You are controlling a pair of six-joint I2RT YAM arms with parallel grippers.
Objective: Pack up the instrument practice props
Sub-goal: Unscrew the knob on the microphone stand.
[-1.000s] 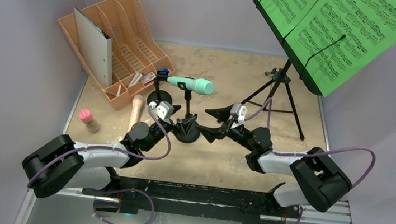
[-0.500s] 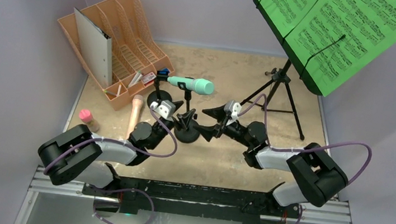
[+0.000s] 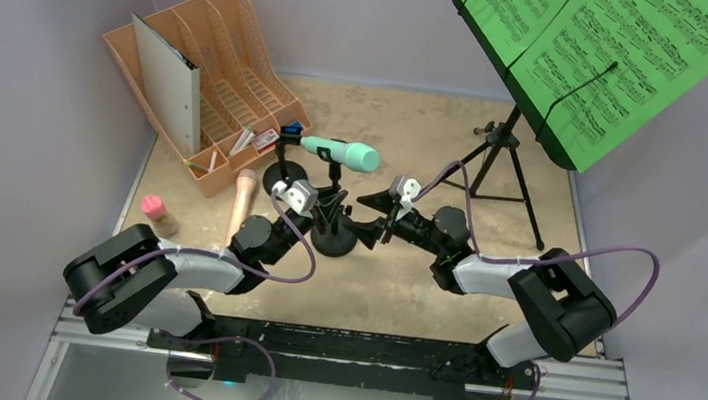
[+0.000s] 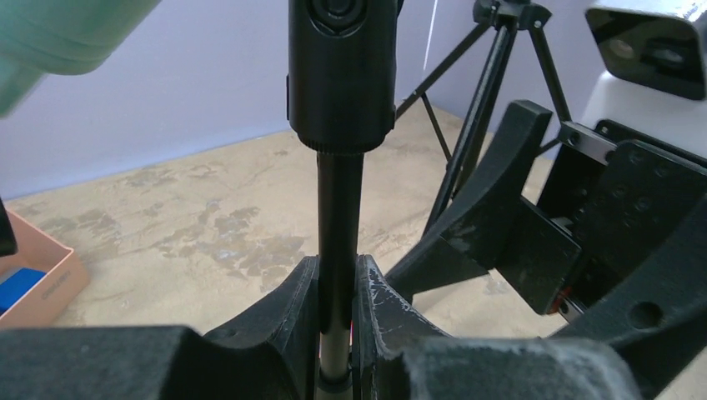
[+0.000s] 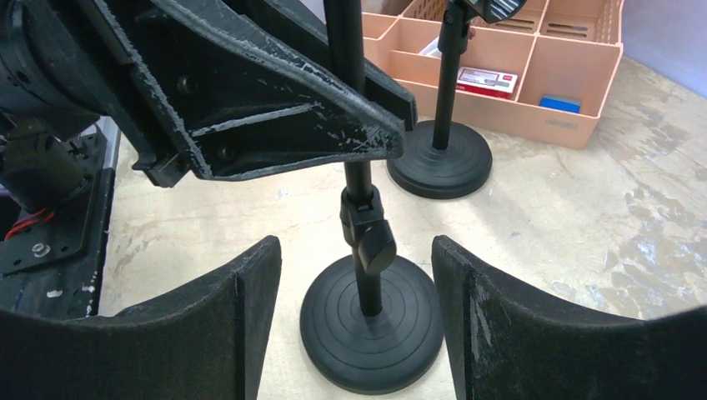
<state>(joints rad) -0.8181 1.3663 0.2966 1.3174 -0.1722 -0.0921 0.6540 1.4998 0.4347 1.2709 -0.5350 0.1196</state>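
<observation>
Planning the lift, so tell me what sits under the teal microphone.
A black clip pole carries the teal microphone; the left hand is shut on its shaft, above its round base. The clip's hold on the microphone is covered from above.

Overhead view; close opposed wrist views, shared clip pole (image 4: 338, 208)

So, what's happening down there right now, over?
Left tool shut on near clip pole. Right tool open, aimed at the same pole. Teal microphone clipped on top. Second clip pole close behind.
</observation>
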